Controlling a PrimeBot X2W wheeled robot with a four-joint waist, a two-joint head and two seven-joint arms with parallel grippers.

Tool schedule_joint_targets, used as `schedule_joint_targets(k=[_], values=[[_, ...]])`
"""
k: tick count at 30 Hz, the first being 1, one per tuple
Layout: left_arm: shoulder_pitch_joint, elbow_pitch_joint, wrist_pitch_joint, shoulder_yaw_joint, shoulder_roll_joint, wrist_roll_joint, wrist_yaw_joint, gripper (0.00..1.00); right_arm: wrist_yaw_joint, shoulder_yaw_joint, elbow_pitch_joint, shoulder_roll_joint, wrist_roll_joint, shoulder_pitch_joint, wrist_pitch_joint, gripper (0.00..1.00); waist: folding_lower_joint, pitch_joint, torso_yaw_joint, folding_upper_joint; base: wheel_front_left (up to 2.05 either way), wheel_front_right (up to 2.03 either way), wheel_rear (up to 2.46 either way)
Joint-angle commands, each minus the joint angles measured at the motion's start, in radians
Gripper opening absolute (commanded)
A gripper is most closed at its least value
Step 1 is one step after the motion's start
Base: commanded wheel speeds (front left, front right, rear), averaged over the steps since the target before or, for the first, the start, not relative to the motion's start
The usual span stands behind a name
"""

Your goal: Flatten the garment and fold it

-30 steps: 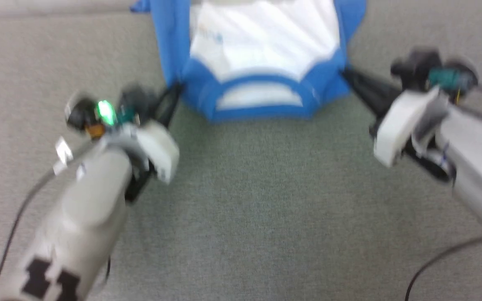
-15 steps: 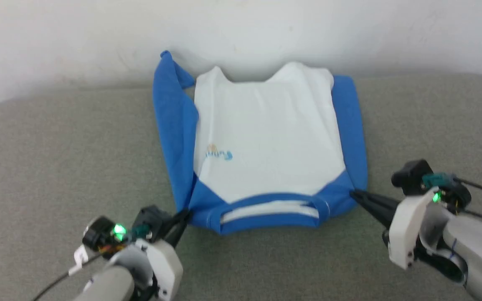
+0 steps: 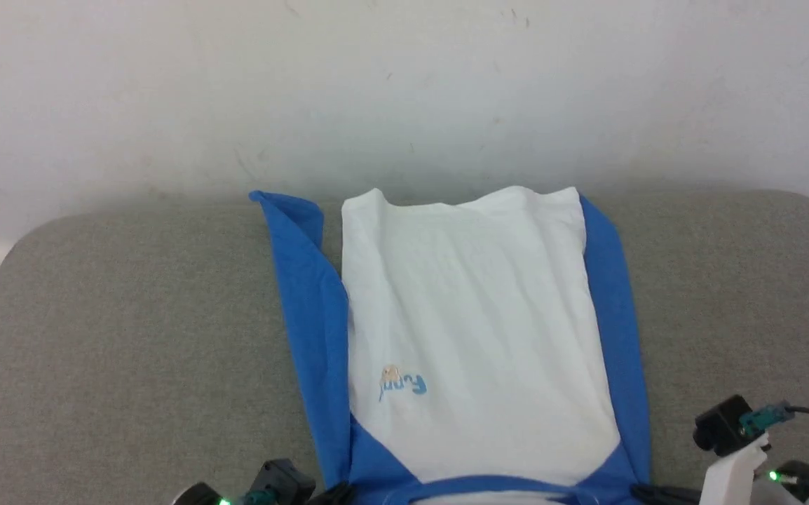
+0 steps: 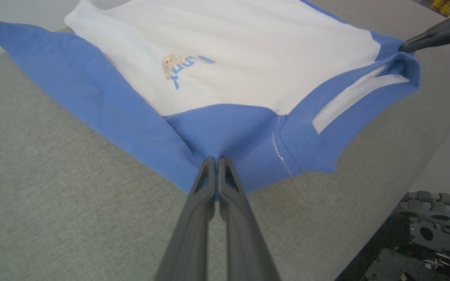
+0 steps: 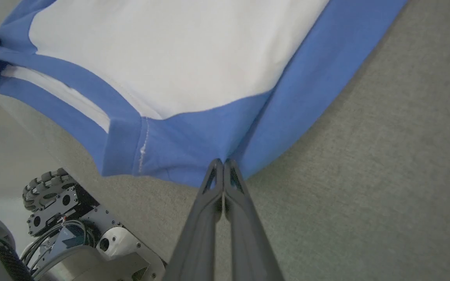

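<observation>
Grey padding (image 3: 131, 315) covers the work surface, which ends at a pale wall (image 3: 404, 91). On it lies the shirt (image 3: 474, 330), chest up, with its neck band (image 4: 357, 97) toward the robot near the front edge and its hem at the far edge by the wall. The white body is fairly smooth. The blue sleeves run along both sides, and the far tip of the one on the robot's left seems to curl up a little, though the head view is too soft there to be sure. A small bear print (image 4: 172, 62) with blue letters sits on the chest, nearer the left side. The left gripper (image 4: 217, 162) is pinched tight on the blue shoulder cloth left of the collar, raising a small peak in it. The right gripper (image 5: 222, 163) is likewise clamped on the blue shoulder cloth right of the collar. The neck band spans the stretch between the two grips. Beyond the padding's front edge, the right wrist view shows part of the wheeled base (image 5: 53, 203).
</observation>
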Motion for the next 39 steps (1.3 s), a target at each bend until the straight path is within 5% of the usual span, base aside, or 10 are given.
schedule_joint_targets(k=[1, 8, 17, 18, 19, 31, 39], values=[[0.028, -0.007, 0.013, -0.002, 0.02, -0.013, 0.007, 0.0, -0.002, -0.013, -0.007, -0.024, 0.019, 0.041, 0.024, 0.0, 0.0001, -0.011, 0.005, 0.0, 0.0, 0.0, 0.0], [0.125, -0.064, 0.118, -0.035, 0.054, -0.093, -0.008, 0.0, -0.002, -0.09, -0.056, -0.072, 0.089, 0.192, 0.175, 0.0, 0.0001, -0.024, 0.008, 0.0, 0.0, 0.0, 0.0], [0.112, -0.067, 0.13, -0.048, 0.035, -0.097, -0.006, 0.0, -0.002, -0.228, -0.091, -0.032, 0.027, 0.288, 0.215, 0.0, 0.0001, -0.004, 0.019, 0.0, 0.0, 0.0, 0.0], [0.103, -0.068, 0.119, -0.043, 0.031, -0.091, -0.002, 0.45, -0.002, -0.254, -0.094, -0.025, 0.012, 0.29, 0.203, 0.09, 0.0001, -0.001, 0.02, 0.0, 0.0, 0.0, 0.0], [0.093, -0.069, 0.108, -0.038, 0.028, -0.084, 0.004, 1.0, -0.002, -0.282, -0.097, -0.016, 0.001, 0.293, 0.192, 1.0, 0.0001, 0.002, 0.022, 0.0, 0.0, 0.0, 0.0], [-0.01, -0.163, -0.027, 0.09, 0.03, -0.074, 0.052, 1.0, -0.002, -0.655, -0.18, 0.041, -0.117, 0.336, 0.181, 1.0, 0.0001, 0.021, 0.046, 0.0, 0.0, 0.0, 0.0], [-0.071, -0.08, -0.283, 0.236, -0.043, -0.041, 0.165, 1.0, -0.002, -0.923, -0.115, 0.264, -0.444, 0.284, 0.155, 1.0, 0.0001, 0.066, 0.053, 0.0, 0.0, 0.0, 0.0]])
